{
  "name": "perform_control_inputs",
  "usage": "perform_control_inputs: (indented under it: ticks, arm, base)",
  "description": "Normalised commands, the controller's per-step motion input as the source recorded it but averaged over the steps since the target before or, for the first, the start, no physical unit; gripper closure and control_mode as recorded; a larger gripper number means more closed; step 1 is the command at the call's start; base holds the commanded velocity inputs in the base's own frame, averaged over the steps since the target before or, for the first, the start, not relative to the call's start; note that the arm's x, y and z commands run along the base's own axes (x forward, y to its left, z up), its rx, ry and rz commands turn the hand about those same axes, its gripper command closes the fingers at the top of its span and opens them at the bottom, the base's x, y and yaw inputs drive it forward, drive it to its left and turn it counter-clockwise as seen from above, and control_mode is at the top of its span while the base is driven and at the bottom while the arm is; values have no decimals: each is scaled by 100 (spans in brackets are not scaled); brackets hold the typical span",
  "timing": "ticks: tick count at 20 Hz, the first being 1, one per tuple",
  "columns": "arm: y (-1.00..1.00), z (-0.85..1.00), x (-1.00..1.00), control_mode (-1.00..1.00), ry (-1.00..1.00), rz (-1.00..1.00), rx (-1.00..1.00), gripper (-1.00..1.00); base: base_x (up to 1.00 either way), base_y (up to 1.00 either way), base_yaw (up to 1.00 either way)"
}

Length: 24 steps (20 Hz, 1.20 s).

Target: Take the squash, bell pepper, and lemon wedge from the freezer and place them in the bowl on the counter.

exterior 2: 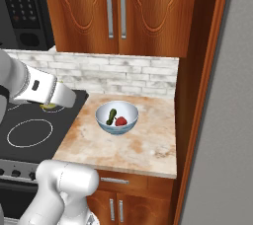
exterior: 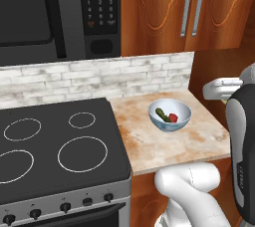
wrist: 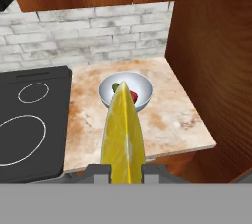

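On the counter (exterior: 169, 144) I see the bowl (exterior: 170, 115) holding squash (exterior: 162, 114) and pepper (exterior: 173, 117); gripper (wrist: 126, 169) clamped on the lemon wedge (wrist: 124, 137).

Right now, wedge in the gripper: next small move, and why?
Probably carry on forward and down toward the bowl before letting go. The gripper is shut on the lemon wedge, and the squash and pepper already lie in the bowl, so the wedge is the last piece.
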Motion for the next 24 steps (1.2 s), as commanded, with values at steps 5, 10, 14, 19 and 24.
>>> perform_control_inputs:
  ticks: [5,10,14,19,24]
  arm:
    - [0,0,10,-100,0,0,0,100]
    - [0,-59,35,-100,5,0,0,100]
    - [0,-84,16,-100,10,0,0,100]
    - [0,-42,31,-100,2,0,0,100]
    - [0,-1,58,-100,4,0,0,100]
  base:
    - [42,0,0]
    - [0,0,0]
    - [0,0,0]
    - [0,0,0]
    - [0,0,0]
